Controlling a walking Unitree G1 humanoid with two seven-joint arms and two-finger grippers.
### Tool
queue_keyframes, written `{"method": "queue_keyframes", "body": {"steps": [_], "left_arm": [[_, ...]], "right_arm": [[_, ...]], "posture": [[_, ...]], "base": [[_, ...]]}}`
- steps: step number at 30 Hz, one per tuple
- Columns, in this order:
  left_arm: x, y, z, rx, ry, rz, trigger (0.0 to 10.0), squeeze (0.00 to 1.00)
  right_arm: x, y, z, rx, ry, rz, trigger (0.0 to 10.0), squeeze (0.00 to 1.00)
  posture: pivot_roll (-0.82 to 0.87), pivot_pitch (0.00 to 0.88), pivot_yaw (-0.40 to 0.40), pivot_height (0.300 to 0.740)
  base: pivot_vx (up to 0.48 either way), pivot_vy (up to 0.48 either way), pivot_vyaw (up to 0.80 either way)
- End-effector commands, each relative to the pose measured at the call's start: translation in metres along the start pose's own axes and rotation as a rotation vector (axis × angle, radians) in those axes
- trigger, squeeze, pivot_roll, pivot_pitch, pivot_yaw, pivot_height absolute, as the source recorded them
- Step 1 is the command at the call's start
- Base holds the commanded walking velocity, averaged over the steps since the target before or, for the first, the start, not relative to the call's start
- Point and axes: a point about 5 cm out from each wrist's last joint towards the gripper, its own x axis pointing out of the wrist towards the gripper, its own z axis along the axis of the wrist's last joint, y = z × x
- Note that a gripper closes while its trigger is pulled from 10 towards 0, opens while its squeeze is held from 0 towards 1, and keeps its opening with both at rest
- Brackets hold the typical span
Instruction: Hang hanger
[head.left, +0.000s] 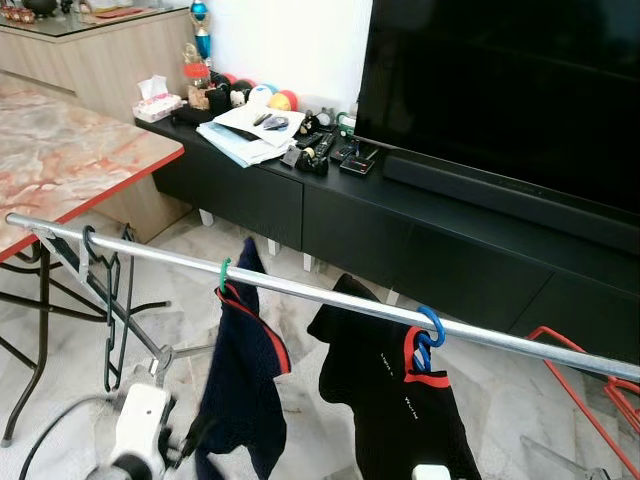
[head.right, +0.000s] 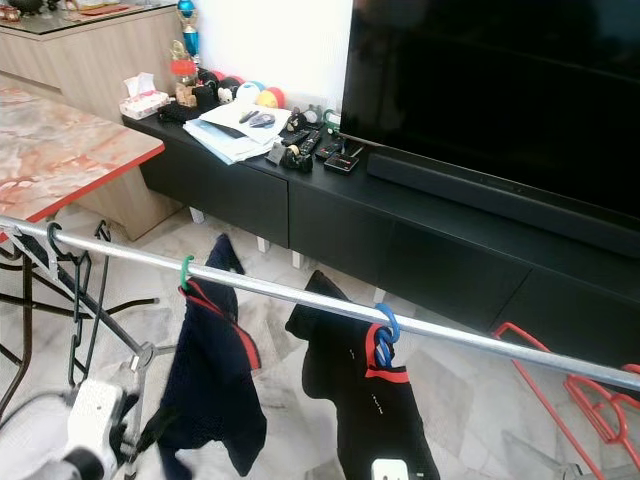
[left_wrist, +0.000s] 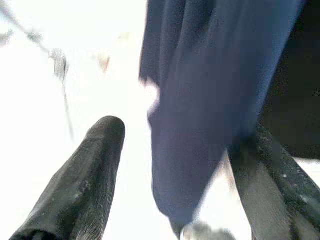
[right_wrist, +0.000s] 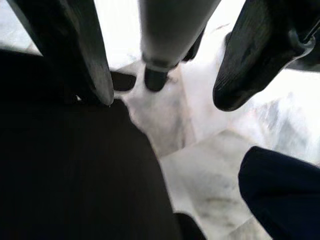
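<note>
Rail, silver, crosses the head views slanting down toward the right. Green hanger hooks over it carrying a navy garment with red trim; blue hanger hooks further right carrying a black garment with red collar. Black hangers hang empty near the rail's left end. Red hanger hangs from the rail at right. Behind the rail: low black TV cabinet, TV, papers, remotes, tissue box, coloured balls. Counter, marbled with a red edge, stands at left. Left arm's white wrist sits low, just beside the navy garment.

Left wrist view: left hand released, fingers spread apart with the blurred navy garment hanging between them, gripped by neither.

Right wrist view: right hand released, fingers apart, a grey pole between them over the floor; black garment fills the near side, navy cloth at one corner.
</note>
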Motion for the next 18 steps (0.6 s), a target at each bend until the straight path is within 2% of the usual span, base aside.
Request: {"method": "queue_keyframes", "body": {"steps": [1,3,6,8,12,13,16,18], "left_arm": [[0.001,0.002,-0.006,0.011,0.031,0.027,10.0,0.00],[0.008,-0.003,-0.031,-0.041,0.114,0.052,10.0,0.00],[0.011,-0.005,-0.042,-0.065,0.158,0.072,10.0,0.00],[0.014,-0.007,-0.057,-0.084,0.224,0.104,10.0,0.00],[0.014,-0.009,-0.067,-0.096,0.275,0.119,10.0,0.00],[0.013,-0.011,-0.071,-0.083,0.301,0.116,10.0,0.00],[0.012,-0.013,-0.082,-0.081,0.354,0.126,10.0,0.00],[0.011,-0.014,-0.083,-0.083,0.360,0.127,10.0,0.00]], "right_arm": [[0.001,0.001,0.006,0.003,-0.018,0.005,10.0,0.00],[0.001,-0.007,0.010,0.005,-0.022,-0.002,10.0,0.00],[0.001,-0.013,0.011,0.002,-0.019,-0.004,10.0,0.00],[0.000,-0.023,0.010,0.005,-0.017,-0.012,10.0,0.00],[-0.002,-0.032,0.009,0.009,-0.015,-0.019,10.0,0.00],[-0.003,-0.038,0.007,0.013,-0.013,-0.025,10.0,0.00],[-0.006,-0.052,0.003,0.019,-0.009,-0.040,10.0,0.00],[-0.007,-0.053,0.003,0.022,-0.009,-0.043,10.0,0.00]], "posture": [[0.06,0.045,-0.038,0.740],[0.06,0.046,-0.044,0.740],[0.06,0.048,-0.047,0.740],[0.05,0.048,-0.046,0.740],[0.05,0.049,-0.047,0.740],[0.05,0.050,-0.046,0.740],[0.05,0.052,-0.046,0.740],[0.05,0.052,-0.046,0.740]], "base": [[0.000,0.000,0.00],[0.000,0.000,0.00],[0.000,0.000,0.00],[0.000,0.000,0.00],[0.000,0.000,0.00],[0.000,0.000,0.00],[0.000,0.329,0.00],[0.000,0.373,0.00]]}}
